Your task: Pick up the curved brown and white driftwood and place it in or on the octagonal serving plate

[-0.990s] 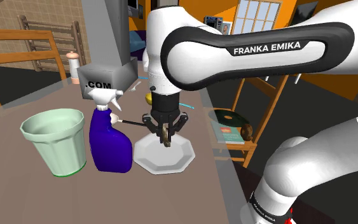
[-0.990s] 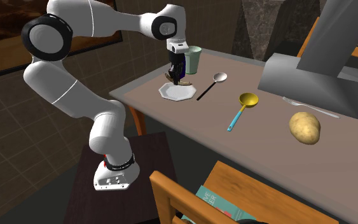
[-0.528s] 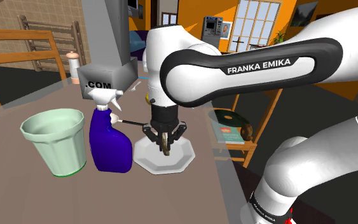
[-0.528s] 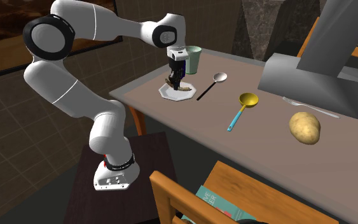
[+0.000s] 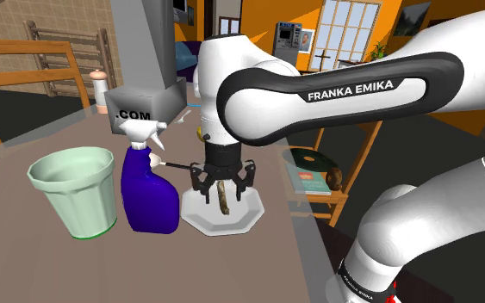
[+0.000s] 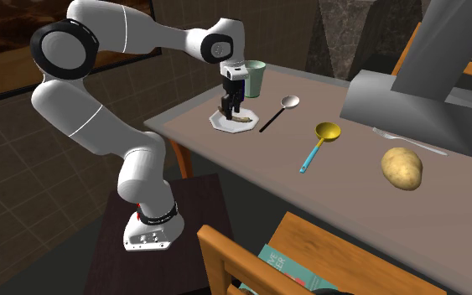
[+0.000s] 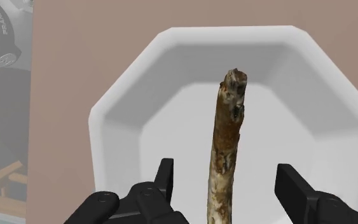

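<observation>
Wrist view: driftwood runs between the two fingers and touches neither. Its far end reaches over the middle of the white octagonal plate.
Jaws: wide apart, holding nothing.
Gripper: points down, low over the plate, straddling the driftwood.
Driftwood: brown with pale patches, in the plate.
Second exterior view: gripper is over the plate, near the table corner closest to the arm. The driftwood sits low on the plate.
Beside plate: blue spray bottle is just beside it on the shoulder view's left, with a green cup further left.
Behind: grey box.
Elsewhere on table: spoon near the plate, yellow ladle and potato well apart from it.
</observation>
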Tool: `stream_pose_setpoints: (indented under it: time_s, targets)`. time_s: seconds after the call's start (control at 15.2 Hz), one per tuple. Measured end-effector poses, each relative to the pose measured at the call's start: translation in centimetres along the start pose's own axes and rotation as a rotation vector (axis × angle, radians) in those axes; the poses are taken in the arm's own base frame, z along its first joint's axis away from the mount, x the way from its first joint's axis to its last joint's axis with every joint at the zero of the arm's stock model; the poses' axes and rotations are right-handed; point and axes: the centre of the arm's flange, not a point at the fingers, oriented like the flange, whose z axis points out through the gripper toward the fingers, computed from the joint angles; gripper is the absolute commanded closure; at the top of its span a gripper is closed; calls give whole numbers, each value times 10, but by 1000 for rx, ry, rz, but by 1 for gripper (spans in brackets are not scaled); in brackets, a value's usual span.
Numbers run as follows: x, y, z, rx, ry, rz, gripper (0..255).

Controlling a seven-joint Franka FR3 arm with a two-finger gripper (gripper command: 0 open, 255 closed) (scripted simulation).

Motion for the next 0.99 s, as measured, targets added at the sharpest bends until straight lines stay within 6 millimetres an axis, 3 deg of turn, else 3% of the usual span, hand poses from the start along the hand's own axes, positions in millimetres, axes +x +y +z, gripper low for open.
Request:
stream_pose_setpoints:
  time_s: [0.26,0.59,0.99]
  targets:
    - [0,0,0,0,0,0,0]
    - [-1,0,-45,1,0,0,0]
    - [0,0,-50,0,0,0,0]
